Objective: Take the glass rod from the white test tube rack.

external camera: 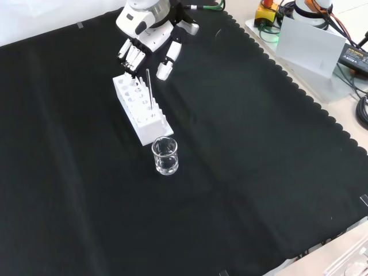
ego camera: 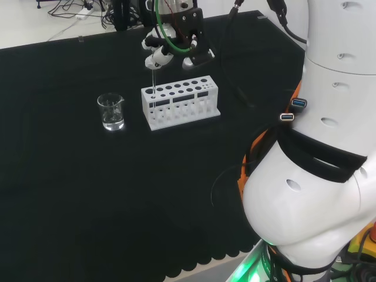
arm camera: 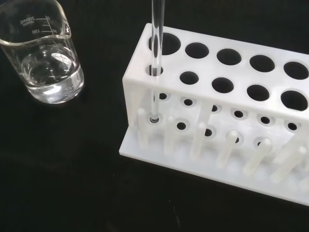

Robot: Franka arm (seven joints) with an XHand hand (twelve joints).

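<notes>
The glass rod (arm camera: 155, 58) stood upright in an end hole of the white test tube rack (ego camera: 180, 104), at the end nearest the beaker (ego camera: 111, 111), its lower tip seated in the lower plate as the wrist view showed. The hand (ego camera: 167, 51) hung just above that end of the rack; in the head view its fingers (ego camera: 157, 59) curled down around the top of the rod, though whether they actually pinched it could not be told for certain. In the front view the rod (external camera: 149, 86) rose beside the fingertips (external camera: 131, 57), apparently close to touching. The step in hand looked like closing on the rod and drawing it out. To do that well, the hand would need to pinch the rod near its top and lift straight up along the rod's own line, since any tilt could bind the glass against the hole's rim or drag the light rack (arm camera: 217, 101) along. The beaker (arm camera: 42, 58), partly filled with clear liquid, stood near, so the lift should clear the rack fully before any sideways travel.
</notes>
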